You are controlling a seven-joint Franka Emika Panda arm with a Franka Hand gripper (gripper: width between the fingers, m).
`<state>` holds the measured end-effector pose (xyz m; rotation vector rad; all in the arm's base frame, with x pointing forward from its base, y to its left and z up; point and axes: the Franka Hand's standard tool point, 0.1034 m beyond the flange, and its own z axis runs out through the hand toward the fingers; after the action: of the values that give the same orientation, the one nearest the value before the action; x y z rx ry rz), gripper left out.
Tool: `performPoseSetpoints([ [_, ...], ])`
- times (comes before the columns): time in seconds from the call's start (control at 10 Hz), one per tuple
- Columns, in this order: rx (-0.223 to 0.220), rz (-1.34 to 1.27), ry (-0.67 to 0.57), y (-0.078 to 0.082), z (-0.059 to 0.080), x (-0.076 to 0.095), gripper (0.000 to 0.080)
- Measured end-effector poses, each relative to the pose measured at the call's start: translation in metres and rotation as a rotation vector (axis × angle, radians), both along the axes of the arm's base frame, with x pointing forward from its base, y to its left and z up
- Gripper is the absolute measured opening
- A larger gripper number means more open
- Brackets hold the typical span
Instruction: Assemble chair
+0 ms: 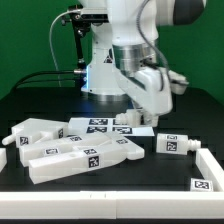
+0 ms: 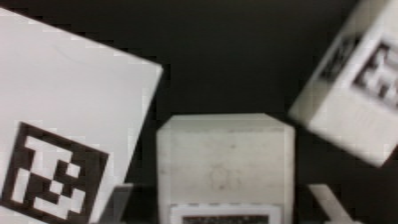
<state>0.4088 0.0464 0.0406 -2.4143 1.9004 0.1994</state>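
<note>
Presently, chair: unassembled. Loose chair parts (image 1: 75, 158), matte white with black-and-white tags, lie in a cluster on the black table (image 1: 120, 205) toward the exterior view's left. They touch or overlap one another, but no two are visibly joined. One small block (image 1: 172, 145) lies apart toward the exterior view's right, near the white rail (image 1: 208, 165) that edges the table. Position of the marker board (image 1: 100, 125): flat on the table just behind the cluster, below the arm (image 1: 135, 40). Progress, as judged: at or near the start, nothing seated, every joint yet to be made. State of the gripper (image 2: 222, 200): jaws partly apart, a finger (image 2: 329, 200) at either flank of a narrow white bar (image 2: 222, 160); whether the pads press on it or merely bracket it cannot be told through the blur. Exterior view alone supplies the whole layout, the spread of loose pieces and the arm bent low over the marker board; the fingertips there are lost against white. Wrist view alone supplies the narrow white bar centred between the jaws, a tagged slab (image 2: 63, 140) close on one side, a second tagged piece (image 2: 356, 80) on the other, and dark table between.
</note>
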Motion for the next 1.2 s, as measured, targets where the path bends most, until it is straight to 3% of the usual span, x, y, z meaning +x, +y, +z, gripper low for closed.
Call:
performPoseSetpoints([
  [0.1,-0.015,-0.056,0.001,0.0,-0.008,-0.014,0.0281],
  [0.4,-0.052,-0.202,-0.086,0.014,-0.028,-0.019,0.0281],
  [0.6,-0.053,-0.192,-0.085,0.012,-0.03,-0.018,0.0281],
  [0.7,-0.054,-0.189,-0.085,0.012,-0.031,-0.018,0.0379],
  [0.8,-0.051,-0.177,-0.083,0.012,-0.031,-0.018,0.0379],
  [0.9,-0.042,-0.159,-0.076,0.009,-0.031,-0.017,0.0518],
  [1.0,-0.032,-0.138,-0.075,0.004,-0.03,-0.013,0.0617],
  [1.1,0.005,-0.118,-0.052,0.005,-0.024,-0.007,0.0617],
  [1.2,0.058,-0.069,-0.055,0.01,0.002,0.01,0.0643],
])
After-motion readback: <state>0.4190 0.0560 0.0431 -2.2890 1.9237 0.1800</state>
